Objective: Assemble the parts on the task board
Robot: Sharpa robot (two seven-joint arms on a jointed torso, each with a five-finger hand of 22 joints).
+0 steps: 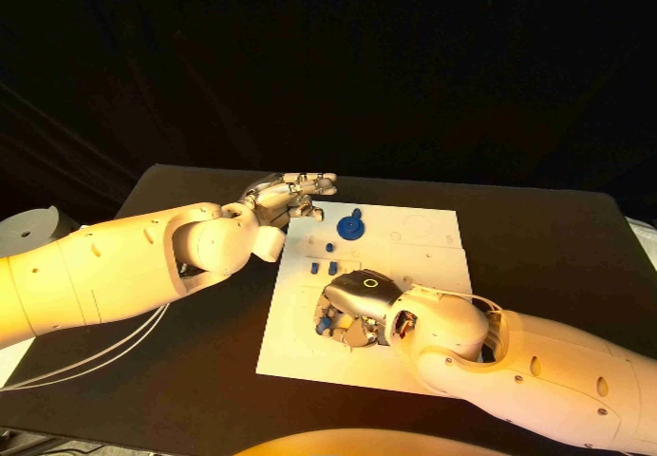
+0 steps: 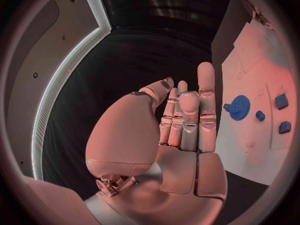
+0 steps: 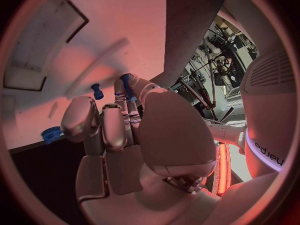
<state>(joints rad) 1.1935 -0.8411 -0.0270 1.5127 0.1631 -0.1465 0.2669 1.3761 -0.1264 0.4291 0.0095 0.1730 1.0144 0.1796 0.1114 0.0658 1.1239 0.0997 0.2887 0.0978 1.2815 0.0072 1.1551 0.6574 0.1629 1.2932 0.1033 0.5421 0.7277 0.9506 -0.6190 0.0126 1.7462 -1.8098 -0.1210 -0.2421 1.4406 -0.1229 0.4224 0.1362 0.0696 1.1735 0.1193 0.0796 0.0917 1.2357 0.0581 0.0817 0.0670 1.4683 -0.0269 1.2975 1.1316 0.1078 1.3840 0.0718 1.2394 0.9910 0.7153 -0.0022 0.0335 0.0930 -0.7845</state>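
From the head camera, the white task board (image 1: 411, 285) is lying in the middle of the black table (image 1: 548, 237). The right hand (image 1: 353, 306) is hanging low over the board's near left part, fingers curling down around small blue pieces (image 1: 326, 325); whether it is pinching one cannot be told here. The left hand (image 1: 290, 198) is hovering just off the board's far left corner, fingers loosely bent, holding nothing visible. A blue gear (image 1: 350, 227) is sitting near that far left corner, with two small blue blocks (image 1: 323, 268) lying between the gear and the right hand. The left hand is nearer the gear; the right hand is nearer the blocks.

At the left wrist, the left hand (image 2: 181, 125) is standing half spread and empty, apart from the board (image 2: 250, 150), the gear (image 2: 239, 107) lying just beyond its fingertips.

At the right wrist, the right hand (image 3: 125, 130) is pinching a slim blue peg (image 3: 127, 87) at its fingertips, the peg's long axis pointing toward the board (image 3: 112, 30). A second blue peg (image 3: 97, 91) is standing close beside it. The gear (image 3: 51, 134) is peeking past the fingers, partly cut off. The slot the peg is meant for is hard to make out.
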